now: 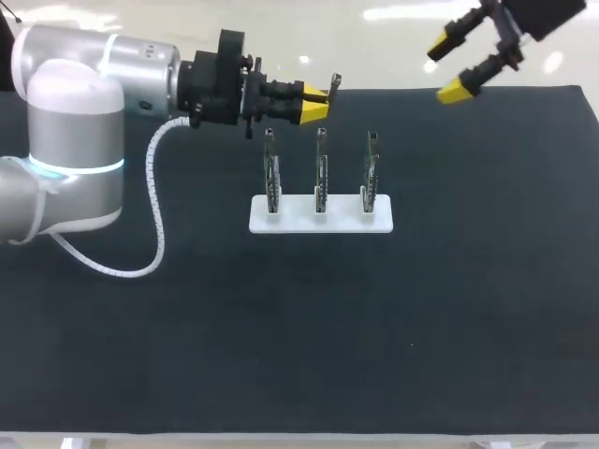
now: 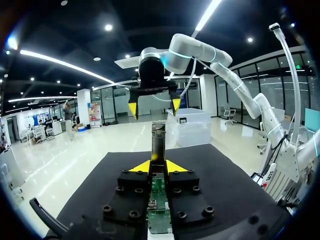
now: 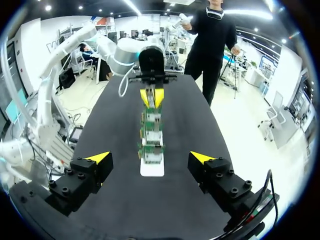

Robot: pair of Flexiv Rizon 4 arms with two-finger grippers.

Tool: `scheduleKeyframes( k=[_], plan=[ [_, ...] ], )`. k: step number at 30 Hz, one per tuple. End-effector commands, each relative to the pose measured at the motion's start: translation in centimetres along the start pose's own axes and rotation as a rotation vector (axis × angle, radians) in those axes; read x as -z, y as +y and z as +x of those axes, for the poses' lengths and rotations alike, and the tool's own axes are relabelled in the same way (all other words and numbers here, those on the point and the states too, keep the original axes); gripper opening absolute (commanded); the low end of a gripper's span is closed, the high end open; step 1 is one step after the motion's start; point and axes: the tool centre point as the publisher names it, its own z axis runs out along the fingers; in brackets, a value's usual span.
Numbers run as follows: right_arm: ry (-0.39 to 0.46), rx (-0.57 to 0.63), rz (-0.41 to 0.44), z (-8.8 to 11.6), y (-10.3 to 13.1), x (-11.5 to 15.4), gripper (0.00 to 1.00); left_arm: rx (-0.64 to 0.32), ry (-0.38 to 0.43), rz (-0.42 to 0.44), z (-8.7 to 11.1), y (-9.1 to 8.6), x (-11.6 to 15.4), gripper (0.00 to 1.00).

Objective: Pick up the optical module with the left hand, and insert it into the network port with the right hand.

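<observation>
Optical module (image 2: 158, 134) in left hand (image 2: 158, 167)

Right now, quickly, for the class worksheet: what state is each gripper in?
Left gripper: shut on the optical module.
Right gripper: open, holding nothing.

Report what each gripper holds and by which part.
The left gripper is shut on the optical module, pinching its sides, with its metal end projecting ahead of the yellow tips. The right gripper is open and holds nothing.
</observation>
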Motion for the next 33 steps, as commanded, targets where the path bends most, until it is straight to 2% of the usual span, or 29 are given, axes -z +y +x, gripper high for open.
scheduleKeyframes(
  k=[1,9,18,33],
  plan=[
    [0.028,-0.026,0.026,-2.1,0.2,-1.2,1.0,0.0,0.0,0.001,0.0,0.1,0.0,0.0],
    [0.023,-0.096,0.062,-4.6,0.2,-3.2,1.0,0.0,0.0,0.001,0.0,0.1,0.0,0.0],
    [0.021,-0.121,0.089,-6.8,0.1,-5.1,1.0,0.0,0.0,0.001,0.0,0.1,0.0,0.0],
    [0.011,-0.138,0.107,-9.2,0.3,-7.6,1.0,0.0,0.0,0.001,0.0,0.1,0.0,0.0]
  ],
)
